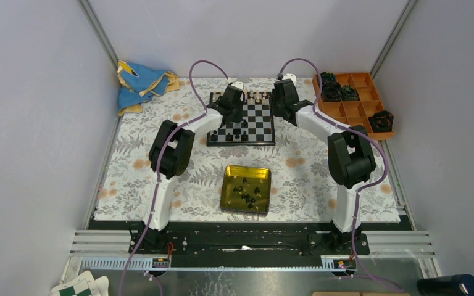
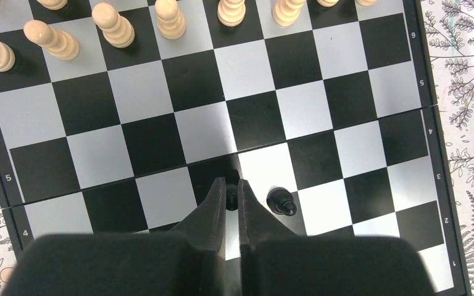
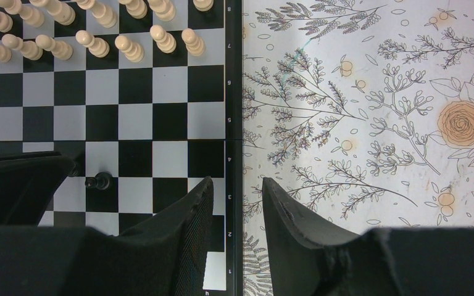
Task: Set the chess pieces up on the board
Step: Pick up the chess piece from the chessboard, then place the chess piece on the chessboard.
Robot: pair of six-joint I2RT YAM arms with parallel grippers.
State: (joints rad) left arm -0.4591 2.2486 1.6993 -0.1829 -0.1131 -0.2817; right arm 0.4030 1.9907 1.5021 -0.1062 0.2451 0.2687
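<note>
Nearest the arm bases, a square yellow metal tin (image 1: 229,206) lay on the flower-printed tablecloth (image 1: 142,185). Several tiny black chess pieces (image 1: 247,190) lay loose inside it.

Beyond the tin sat the small square chessboard with black and white checks and a thin black frame (image 1: 262,129). A few more black figures stood on its near rows.

The left gripper (image 2: 231,185) hung low over the near half of the board with its jaws drawn almost together. A small dark shape showed in the slit at the tips, too hidden to tell whether it was a piece being pinched. Just beside that gripper, a black pawn (image 2: 281,201) rested on the board, apart from the fingers.

The right gripper (image 3: 237,182) stood open at the board's right edge and held nothing. One finger was over the checks and the other over the tablecloth, with the black frame showing in the gap between them.

Farther on, the cream-coloured wooden chess pieces (image 3: 92,43) stood in two rows along the board's far edge.

Past the board, an orange plastic tray with square compartments (image 1: 353,110) lay at the far right, with dark round lumps (image 1: 382,119) in some of its compartments. A crumpled blue and yellow cloth (image 1: 137,83) lay in the far left corner.
</note>
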